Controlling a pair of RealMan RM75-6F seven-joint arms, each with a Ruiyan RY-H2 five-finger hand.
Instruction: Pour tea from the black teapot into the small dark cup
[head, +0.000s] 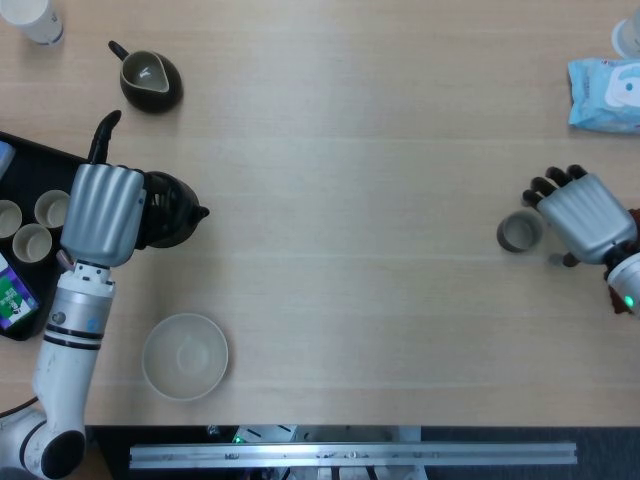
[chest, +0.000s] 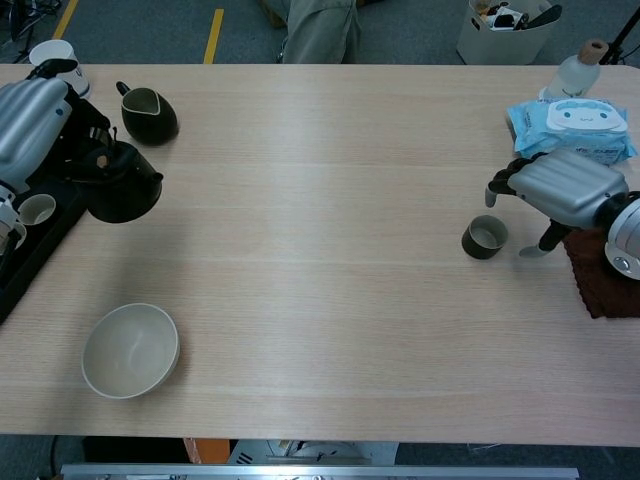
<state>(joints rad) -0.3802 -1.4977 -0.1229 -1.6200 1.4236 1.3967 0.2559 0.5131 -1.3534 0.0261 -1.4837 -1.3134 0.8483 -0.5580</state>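
Observation:
The black teapot (head: 172, 208) is at the table's left, spout pointing right, and my left hand (head: 101, 213) grips it by the handle side. In the chest view the teapot (chest: 122, 188) shows beside the left hand (chest: 28, 128). The small dark cup (head: 518, 233) stands upright on the right half of the table. My right hand (head: 582, 214) hovers just right of it, fingers apart and holding nothing. From the chest view, the right hand (chest: 562, 188) reaches over and beside the cup (chest: 484, 237) without clearly touching it.
A dark pitcher (head: 150, 80) sits at the back left. A white bowl (head: 185, 357) is near the front left edge. A black tray (head: 40, 160) with small cups lies under my left arm. A wipes pack (head: 606, 94) and brown cloth (chest: 598, 275) are at the right.

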